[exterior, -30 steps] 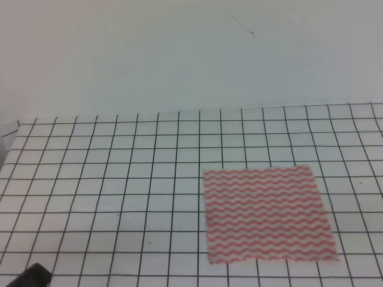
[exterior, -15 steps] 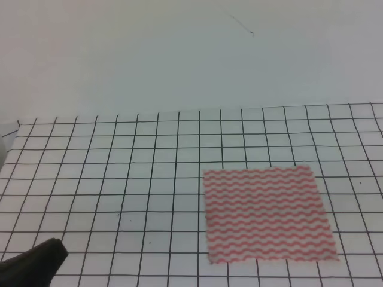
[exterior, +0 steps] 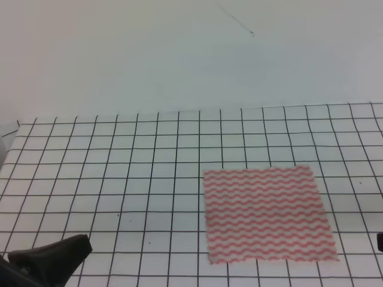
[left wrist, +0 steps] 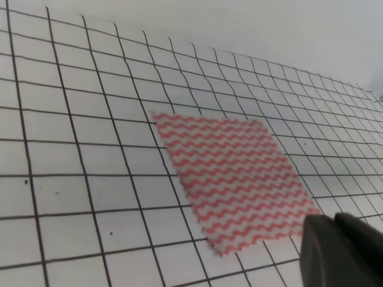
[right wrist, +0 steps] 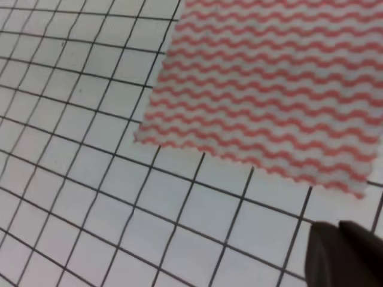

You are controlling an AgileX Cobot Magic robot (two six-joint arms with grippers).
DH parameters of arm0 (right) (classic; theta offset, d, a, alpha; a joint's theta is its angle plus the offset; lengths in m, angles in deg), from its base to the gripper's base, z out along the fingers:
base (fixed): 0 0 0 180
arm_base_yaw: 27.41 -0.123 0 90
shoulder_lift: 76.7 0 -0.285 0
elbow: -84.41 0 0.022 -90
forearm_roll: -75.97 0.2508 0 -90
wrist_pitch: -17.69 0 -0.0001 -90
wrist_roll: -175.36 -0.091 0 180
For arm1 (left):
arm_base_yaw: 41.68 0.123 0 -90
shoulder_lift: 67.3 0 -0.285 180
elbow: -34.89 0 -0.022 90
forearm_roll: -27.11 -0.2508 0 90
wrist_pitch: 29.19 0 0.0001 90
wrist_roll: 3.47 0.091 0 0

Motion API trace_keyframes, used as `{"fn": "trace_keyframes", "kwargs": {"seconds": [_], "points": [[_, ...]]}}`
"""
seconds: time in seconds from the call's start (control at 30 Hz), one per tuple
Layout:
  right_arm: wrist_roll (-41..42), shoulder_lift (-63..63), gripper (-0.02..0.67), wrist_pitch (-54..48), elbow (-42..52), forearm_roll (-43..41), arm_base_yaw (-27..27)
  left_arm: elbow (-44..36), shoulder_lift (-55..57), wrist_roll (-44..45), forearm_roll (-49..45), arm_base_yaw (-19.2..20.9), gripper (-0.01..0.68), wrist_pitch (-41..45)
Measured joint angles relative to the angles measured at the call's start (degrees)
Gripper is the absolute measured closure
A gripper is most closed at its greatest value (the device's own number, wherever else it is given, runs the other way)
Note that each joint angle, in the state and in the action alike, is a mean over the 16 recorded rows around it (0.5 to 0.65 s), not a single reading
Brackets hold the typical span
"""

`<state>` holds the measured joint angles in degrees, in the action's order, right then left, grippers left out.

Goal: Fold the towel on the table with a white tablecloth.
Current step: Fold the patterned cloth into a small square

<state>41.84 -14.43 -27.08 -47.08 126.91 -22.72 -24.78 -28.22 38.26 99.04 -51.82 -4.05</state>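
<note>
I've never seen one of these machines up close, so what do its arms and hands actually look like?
Only small parts show. The left hand is a dark charcoal, matte, blunt wedge with rounded edges, at the overhead view's lower left corner. The right hand is the same dark, smooth, rounded shape in its own camera. No cables, markings or lighter parts are visible, and the arms themselves stay out of frame.

A plain off-white wall (exterior: pixel 179 60) is filling the upper part of the exterior high view, meeting the far edge of the work surface. A thin dark hairline mark (exterior: pixel 236 24) is running diagonally across the wall near the top. Even, diffuse light is falling on the scene, casting no hard shadows.
</note>
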Motion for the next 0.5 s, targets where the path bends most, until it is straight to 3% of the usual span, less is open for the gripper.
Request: {"fn": "trace_keyframes", "kwargs": {"seconds": [0.23,0.5], "points": [[2.8,13.1,0.485,1.4,-3.6,-0.3,-2.6,0.0,0.9,0.0,0.3,0.0,0.674,0.8],[-1.6,24.8,0.438,7.4,-6.4,-3.0,-8.0,0.0,0.9,0.0,0.3,0.0,0.674,2.0]]}}
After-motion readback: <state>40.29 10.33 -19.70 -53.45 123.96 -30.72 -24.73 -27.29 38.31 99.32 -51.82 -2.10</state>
